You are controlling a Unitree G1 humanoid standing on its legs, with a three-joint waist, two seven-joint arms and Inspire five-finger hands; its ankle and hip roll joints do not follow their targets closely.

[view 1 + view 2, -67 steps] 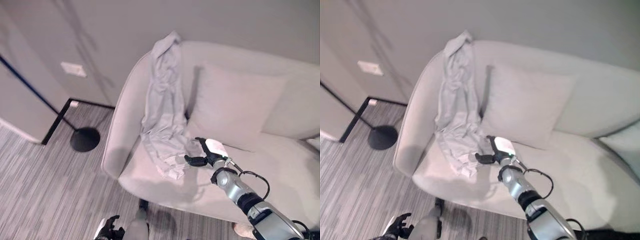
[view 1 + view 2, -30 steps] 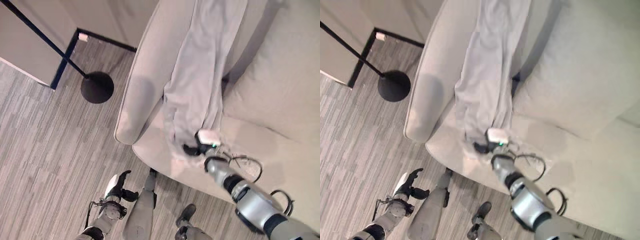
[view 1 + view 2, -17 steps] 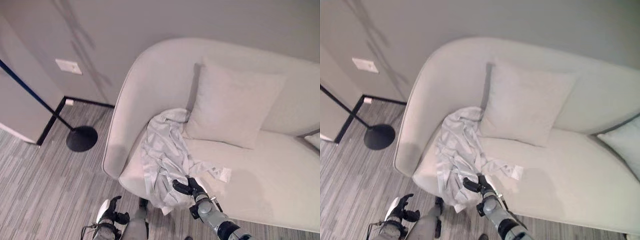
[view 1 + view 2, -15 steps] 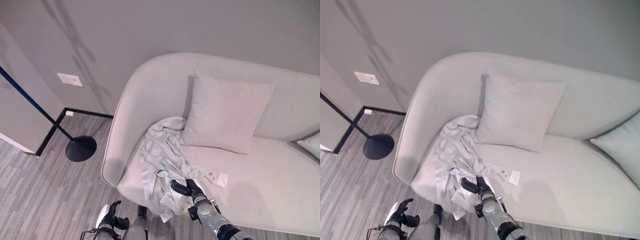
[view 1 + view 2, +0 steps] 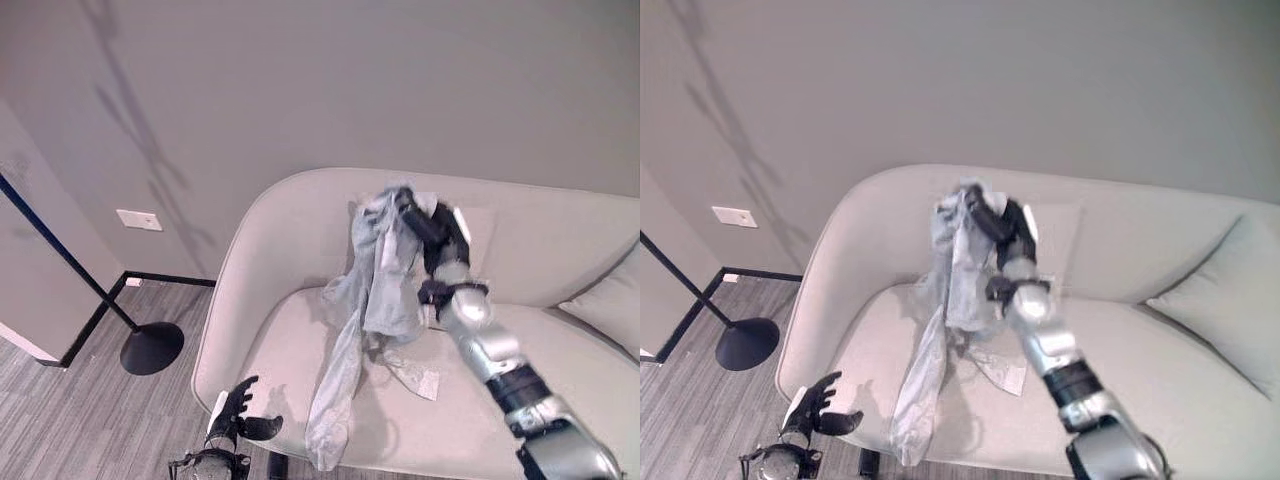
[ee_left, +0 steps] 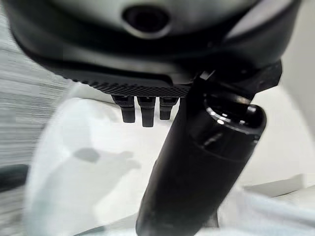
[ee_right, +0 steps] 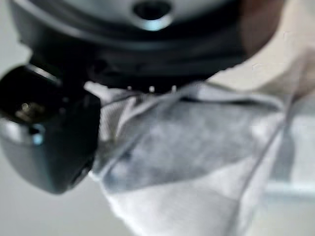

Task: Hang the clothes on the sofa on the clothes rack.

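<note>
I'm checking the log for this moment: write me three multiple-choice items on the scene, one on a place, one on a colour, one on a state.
1. Where is the garment?
A. Flat on the floor
B. Held up above the sofa seat
C. Draped over the lamp base

2. What colour is the garment?
A. Light grey
B. Red
C. Black

3. What is the state of the left hand?
A. Shut on the garment
B. Pressing the cushion
C. Open, holding nothing

Answers:
1. B: the garment hangs from the raised right hand over the sofa, its lower end reaching past the seat's front edge.
2. A: its cloth is pale grey, close to the sofa's own tone.
3. C: the left hand is low in front of the sofa with fingers spread, nothing in them.
</note>
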